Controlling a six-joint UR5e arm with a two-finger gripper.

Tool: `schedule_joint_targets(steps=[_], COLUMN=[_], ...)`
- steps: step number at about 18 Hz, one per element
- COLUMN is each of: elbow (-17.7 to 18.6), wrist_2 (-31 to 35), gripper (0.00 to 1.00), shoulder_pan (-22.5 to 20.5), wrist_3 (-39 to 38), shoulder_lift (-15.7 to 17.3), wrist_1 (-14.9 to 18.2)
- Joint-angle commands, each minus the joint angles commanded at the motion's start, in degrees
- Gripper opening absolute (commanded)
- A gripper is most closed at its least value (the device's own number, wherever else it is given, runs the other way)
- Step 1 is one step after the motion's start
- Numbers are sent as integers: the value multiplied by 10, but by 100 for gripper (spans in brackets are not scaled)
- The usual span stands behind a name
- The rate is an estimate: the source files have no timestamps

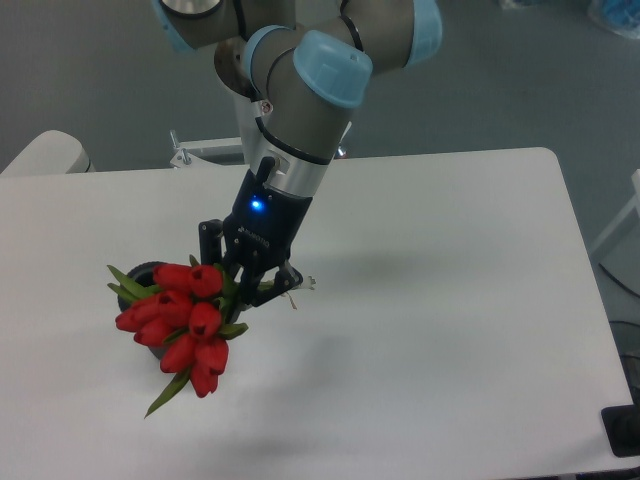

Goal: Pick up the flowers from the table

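1. One bunch is all there is to lift: the flowers (185, 322), red tulip buds with green leaves, hang in the air over the left part of the table (450, 300), clear of its top, with a soft shadow under them towards the front edge.
2. The gripper (252, 280) is pinching the thin green stems just behind the buds; its dark fingers are pressed in on them, and the cut ends poke out on the far side, towards the middle of the table.
3. I would judge the bunch very light and rather floppy. The heads droop down and to the left of the grip, so the weight sits away from the hold.
4. Thin stems like these look smooth and easily crushed. The tied stems near the heads seem the sensible place to hold, as they are gathered there and the buds stay untouched.
5. A black cylinder (140, 272) stands near the left edge, mostly hidden behind the buds; whether the leaves brush it I cannot tell.
6. The surface is white, flat and matte, with a rounded far-right corner.
7. Beyond the far edge the floor is grey, and the arm's base rises from behind the table. A pale rounded shape (45, 152) sits off the far-left corner.
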State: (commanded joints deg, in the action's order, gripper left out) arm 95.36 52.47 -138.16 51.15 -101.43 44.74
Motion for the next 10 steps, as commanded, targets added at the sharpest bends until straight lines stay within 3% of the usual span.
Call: schedule_joint_targets(steps=[10], elbow=[-4], wrist_2=[-35], gripper=[21], shoulder_pan=[-23], wrist_3=[-1], shoulder_lift=[0], wrist_1=[-1])
